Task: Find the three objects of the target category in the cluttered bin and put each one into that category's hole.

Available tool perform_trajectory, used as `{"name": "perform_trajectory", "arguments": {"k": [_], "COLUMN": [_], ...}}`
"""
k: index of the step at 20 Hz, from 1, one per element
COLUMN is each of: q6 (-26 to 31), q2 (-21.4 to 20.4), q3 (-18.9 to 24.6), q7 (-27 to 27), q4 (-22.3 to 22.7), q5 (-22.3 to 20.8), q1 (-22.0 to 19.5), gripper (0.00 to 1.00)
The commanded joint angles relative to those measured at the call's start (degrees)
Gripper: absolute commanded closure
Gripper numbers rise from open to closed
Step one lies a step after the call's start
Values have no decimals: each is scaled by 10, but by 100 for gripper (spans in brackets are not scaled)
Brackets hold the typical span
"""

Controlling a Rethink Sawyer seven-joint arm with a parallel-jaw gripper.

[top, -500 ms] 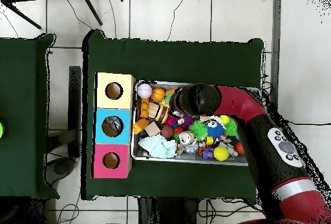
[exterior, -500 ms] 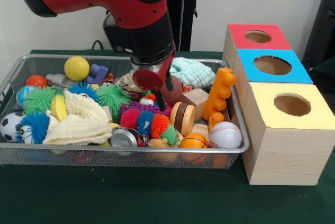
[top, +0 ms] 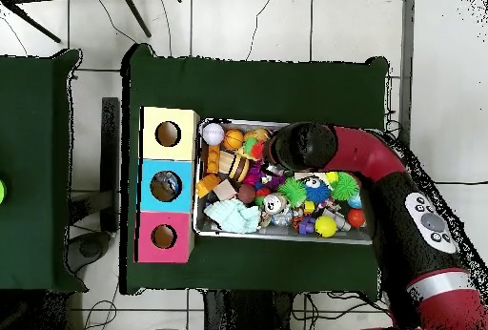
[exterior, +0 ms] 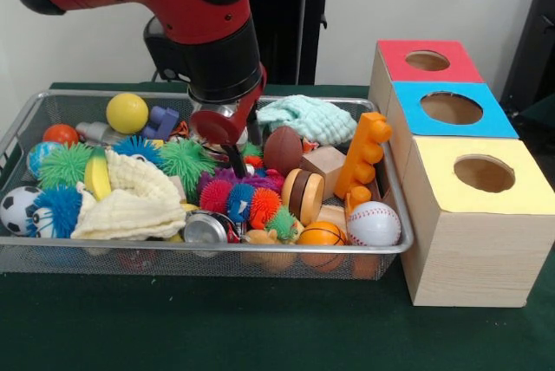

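The cluttered bin is a wire mesh basket full of toys on the green table; it also shows in the overhead view. My gripper hangs low inside it, over the spiky balls near the middle, just left of a brown football. It is open and holds nothing. In the overhead view the red arm's end covers it. The hole in the blue-faced box is to the right of the bin and is also seen from overhead.
A red-faced box and a yellow-faced box flank the blue one. The bin holds a baseball, a basketball, a yellow ball, a cream cloth, a mint cloth and an orange block.
The arm and gripper have shifted left in the front view, away from the boxes, uncovering the brown football. The toys look unmoved.
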Motion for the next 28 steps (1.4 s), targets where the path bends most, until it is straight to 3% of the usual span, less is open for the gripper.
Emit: {"name": "perform_trajectory", "arguments": {"k": [1, 11, 24, 28], "q6": [56, 48, 97, 82], "q2": [17, 19, -60, -74], "q3": [-39, -64, -90, -91], "q7": [132, 152, 174, 180], "q4": [17, 61, 125, 148], "q5": [22, 55, 120, 141], "q1": [24, 37, 75, 85], "gripper": [0, 0, 0, 0]}}
